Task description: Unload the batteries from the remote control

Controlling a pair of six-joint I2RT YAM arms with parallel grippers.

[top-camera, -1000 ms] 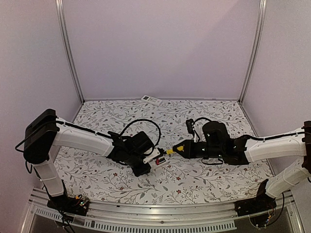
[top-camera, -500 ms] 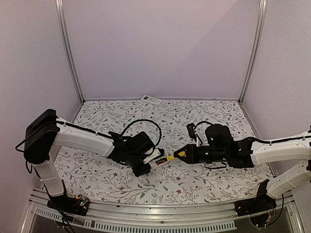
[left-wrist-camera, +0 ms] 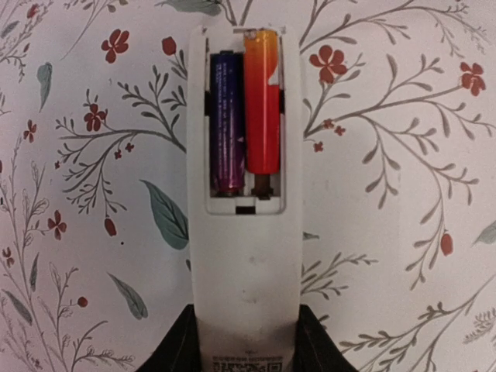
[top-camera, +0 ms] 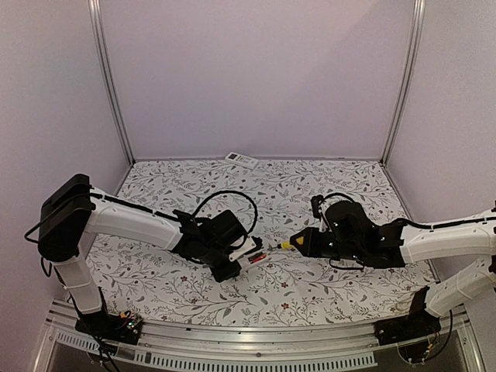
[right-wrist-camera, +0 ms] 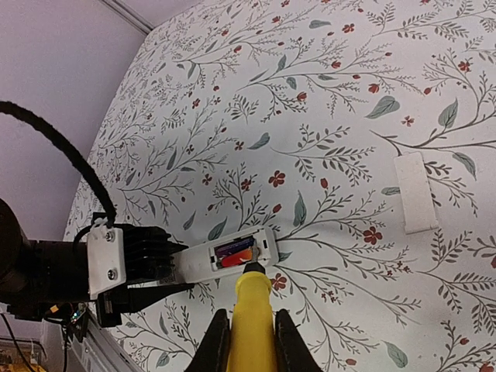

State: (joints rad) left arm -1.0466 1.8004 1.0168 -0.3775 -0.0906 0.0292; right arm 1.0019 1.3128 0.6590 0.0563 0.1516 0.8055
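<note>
left wrist view: left fingers [left-wrist-camera: 177, 353] clamp the slim white plastic remote control [left-wrist-camera: 244, 263] over the floral desk [left-wrist-camera: 403, 232]; purple cylindrical battery [left-wrist-camera: 226, 124] and orange-red cylindrical battery [left-wrist-camera: 262, 108] lie in its open compartment. right fingers [right-wrist-camera: 215, 349] clamp a yellow-handled screwdriver [right-wrist-camera: 249, 318].

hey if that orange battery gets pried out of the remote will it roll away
Probably yes: the orange battery is a smooth cylinder, so once free it could roll across the flat table. It likely stays rigid under the screwdriver tip. The remote control compartment holds it snugly, so it may pop out suddenly.
</note>
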